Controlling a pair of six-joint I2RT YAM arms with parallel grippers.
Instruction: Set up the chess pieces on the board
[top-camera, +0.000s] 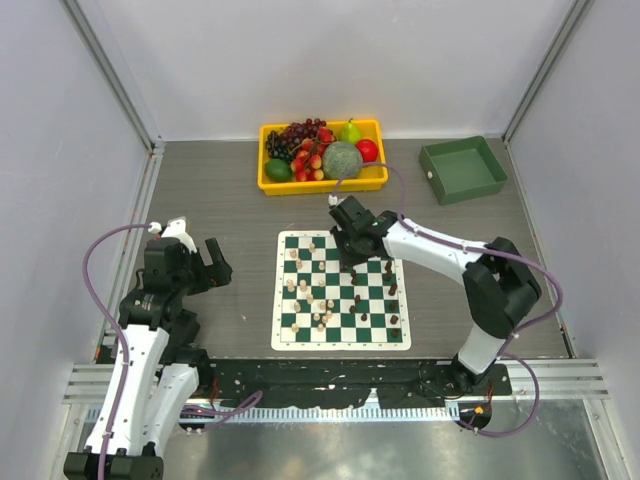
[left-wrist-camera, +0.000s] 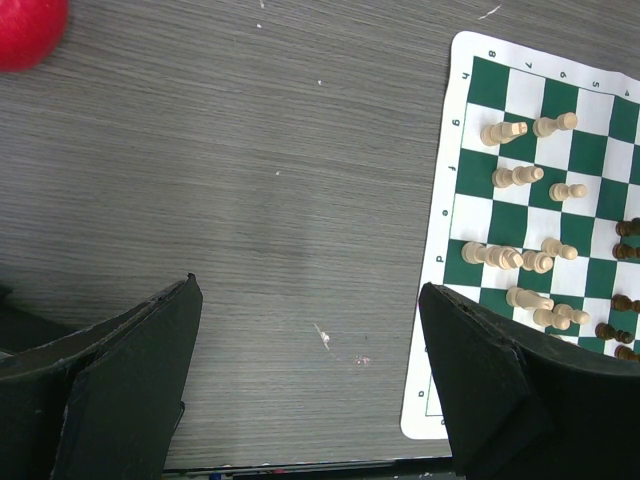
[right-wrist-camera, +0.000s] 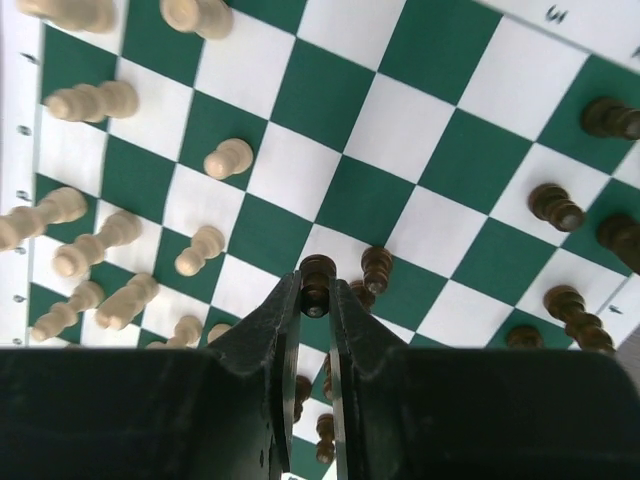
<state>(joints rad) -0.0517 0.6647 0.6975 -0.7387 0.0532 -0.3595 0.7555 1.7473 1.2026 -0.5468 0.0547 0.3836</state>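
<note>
The right hand (top-camera: 351, 264) reaches over the far middle of the board (top-camera: 280, 300), and in its wrist view its two fingers (right-wrist-camera: 270, 330) are pressed together on the head of a dark piece (right-wrist-camera: 318, 268), with only a thin gap either side of it. The piece sits over a green square near the centre of the board (right-wrist-camera: 400, 130); whether its base is touching the square or is lifted I cannot tell. Another dark piece stands just beside it on the right. The light pieces (top-camera: 305, 295) are scattered over the left half of the board, several of them close together and not in ranks, while the dark pieces (top-camera: 392, 290) stand mostly along the right side, some near the edge. The left hand (top-camera: 215, 262) is off the board, above the bare bench (top-camera: 220, 200) to the left of it; its fingers (left-wrist-camera: 150, 360) are spread wide with nothing between them, only the grey bench (left-wrist-camera: 250, 180) showing in the gap, and the board's (left-wrist-camera: 455, 150) left edge with light pieces (left-wrist-camera: 515, 178) lies just beyond its right finger. At the far side of the bench sit a yellow tray (top-camera: 265, 180) of fruit (top-camera: 320, 150) and, to the right, a green bin (top-camera: 430, 165), both well apart from the board.
</note>
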